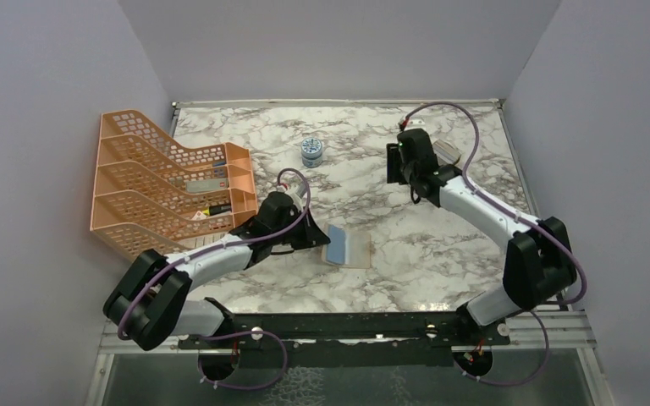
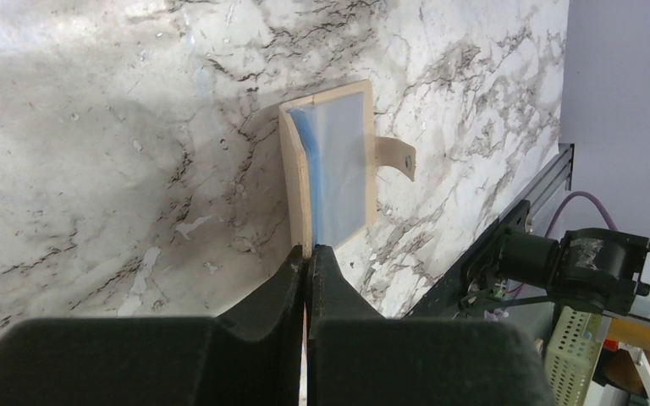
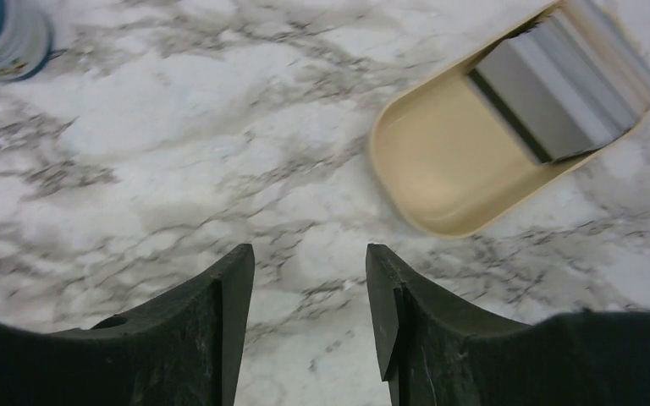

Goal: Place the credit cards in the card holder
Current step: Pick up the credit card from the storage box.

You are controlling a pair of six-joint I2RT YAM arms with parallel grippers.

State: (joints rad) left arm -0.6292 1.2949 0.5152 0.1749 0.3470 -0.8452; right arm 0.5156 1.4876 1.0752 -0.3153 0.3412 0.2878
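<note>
Card holder, tan bifold, blue lining, pinched by left end effector

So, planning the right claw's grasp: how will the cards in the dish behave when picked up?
The cards look thin and flat, so probably stiff and light. Their smooth faces may slip. Stacked aslant in the dish, several could slide together.

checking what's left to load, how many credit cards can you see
3 credit cards, all in one overlapping stack in the beige dish near the right tool; more may hide beneath them.
</note>
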